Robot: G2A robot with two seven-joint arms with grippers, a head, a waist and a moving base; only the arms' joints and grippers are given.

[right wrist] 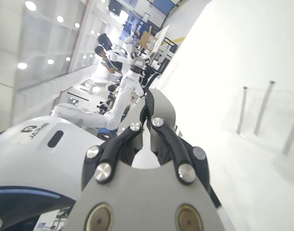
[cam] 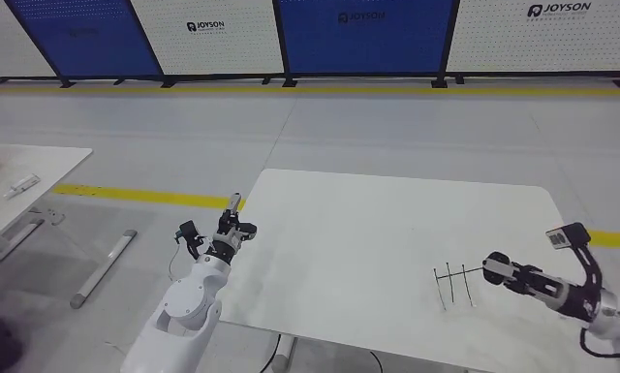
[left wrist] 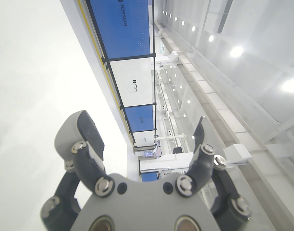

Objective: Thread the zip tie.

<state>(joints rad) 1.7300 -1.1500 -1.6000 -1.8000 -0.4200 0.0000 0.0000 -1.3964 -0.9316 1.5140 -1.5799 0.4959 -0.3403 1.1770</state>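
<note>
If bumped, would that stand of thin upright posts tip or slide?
The thin grey metal posts stand on what looks like a clear flat base, so it probably slides rather than tips. It looks light and the smooth white table offers little grip, so a slight nudge may shift it.

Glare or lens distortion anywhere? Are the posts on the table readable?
Top view: even light, the posts thin but distinct on the table. Left wrist view: table washed near white, ceiling lights flare, straight lines bend. Right wrist view: table blown out, yet the posts stand clear against it.
</note>
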